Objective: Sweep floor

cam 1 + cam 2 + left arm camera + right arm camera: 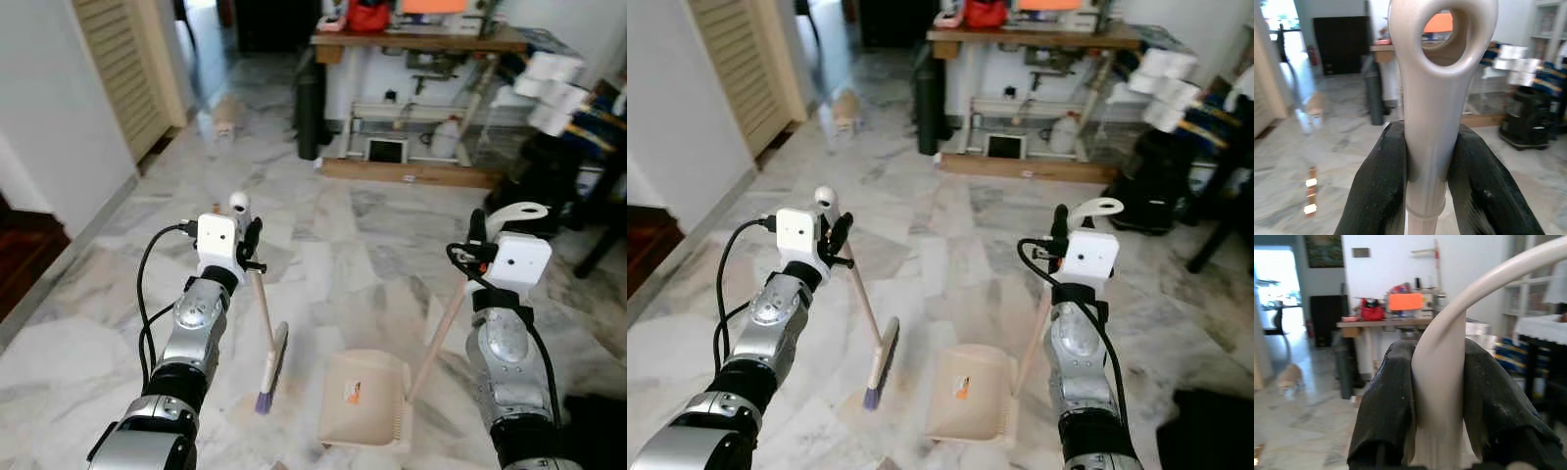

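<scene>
Left gripper (pixel 1432 161) pinches the top of the cream plastic broom handle (pixel 261 304), just under its hanging loop; from there the stick runs down and slightly toward the right arm to the flat purple-bristled brush head (pixel 271 370) on the grey-veined marble floor (pixel 353 225). Right gripper (pixel 1437 382) is clamped on the curved top of the beige long-handled dustpan (pixel 364 399), whose stick slants down toward the left arm. The brush head sits just beside the pan, on the left gripper's side; any dust between them is probably too fine to make out.
</scene>
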`<state>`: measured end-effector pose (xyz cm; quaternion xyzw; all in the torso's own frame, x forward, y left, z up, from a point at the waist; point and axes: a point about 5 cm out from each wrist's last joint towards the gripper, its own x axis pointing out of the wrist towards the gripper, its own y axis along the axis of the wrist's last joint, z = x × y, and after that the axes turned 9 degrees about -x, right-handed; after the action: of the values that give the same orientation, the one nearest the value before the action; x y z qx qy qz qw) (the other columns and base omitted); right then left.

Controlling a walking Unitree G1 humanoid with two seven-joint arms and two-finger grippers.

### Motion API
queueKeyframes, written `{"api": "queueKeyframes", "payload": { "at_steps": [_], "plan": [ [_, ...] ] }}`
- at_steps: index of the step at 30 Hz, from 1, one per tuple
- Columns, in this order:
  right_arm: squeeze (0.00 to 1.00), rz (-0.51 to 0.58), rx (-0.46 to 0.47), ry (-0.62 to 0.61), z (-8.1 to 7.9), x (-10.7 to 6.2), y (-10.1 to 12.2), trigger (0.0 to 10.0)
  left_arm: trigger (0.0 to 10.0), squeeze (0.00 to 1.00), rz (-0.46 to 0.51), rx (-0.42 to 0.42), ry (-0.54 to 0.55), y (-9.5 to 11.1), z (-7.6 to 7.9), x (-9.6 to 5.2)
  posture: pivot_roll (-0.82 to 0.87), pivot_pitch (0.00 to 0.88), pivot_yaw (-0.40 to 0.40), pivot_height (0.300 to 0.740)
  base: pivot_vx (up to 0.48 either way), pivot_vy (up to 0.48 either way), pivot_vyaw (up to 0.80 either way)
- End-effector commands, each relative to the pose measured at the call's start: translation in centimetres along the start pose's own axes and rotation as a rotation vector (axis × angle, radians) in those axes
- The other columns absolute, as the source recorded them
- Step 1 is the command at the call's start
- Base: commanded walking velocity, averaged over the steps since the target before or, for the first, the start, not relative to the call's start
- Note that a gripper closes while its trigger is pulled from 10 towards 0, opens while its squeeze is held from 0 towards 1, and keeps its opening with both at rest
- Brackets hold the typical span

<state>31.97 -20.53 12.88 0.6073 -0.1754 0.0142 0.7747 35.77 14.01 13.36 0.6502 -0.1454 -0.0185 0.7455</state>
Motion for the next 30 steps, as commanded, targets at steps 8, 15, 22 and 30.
{"api": "queueKeyframes", "payload": {
  "at_steps": [8, 15, 22, 30],
  "plan": [
    [0.0, 0.032, -0.01, -0.016, 0.53, 0.42, 0.5, 10.0, 10.0, 0.0, 0.048, 0.009, -0.01, 1.04, 0.14, 0.48, 0.0, 0.0, 0.014, 0.74, 0.0, 0.0, -0.07],
    [0.0, 0.033, -0.006, -0.016, 0.42, 0.5, 0.52, 10.0, 10.0, 0.0, 0.048, 0.034, -0.008, 1.13, 0.06, 0.53, 0.0, 0.0, 0.017, 0.74, 0.0, -0.138, 0.0],
    [0.0, 0.036, -0.001, -0.007, 0.2, 0.44, 0.51, 10.0, 10.0, 0.0, 0.05, 0.033, -0.005, 1.22, 0.07, 0.61, 0.01, 0.0, 0.02, 0.74, 0.0, -0.346, -0.45],
    [0.0, 0.034, -0.008, 0.001, 0.11, 0.46, 0.45, 10.0, 10.0, 0.0, 0.054, 0.031, 0.002, 1.21, -0.12, 0.48, 0.01, 0.0, 0.016, 0.74, 0.0, -0.039, 0.0]
  ]
}}
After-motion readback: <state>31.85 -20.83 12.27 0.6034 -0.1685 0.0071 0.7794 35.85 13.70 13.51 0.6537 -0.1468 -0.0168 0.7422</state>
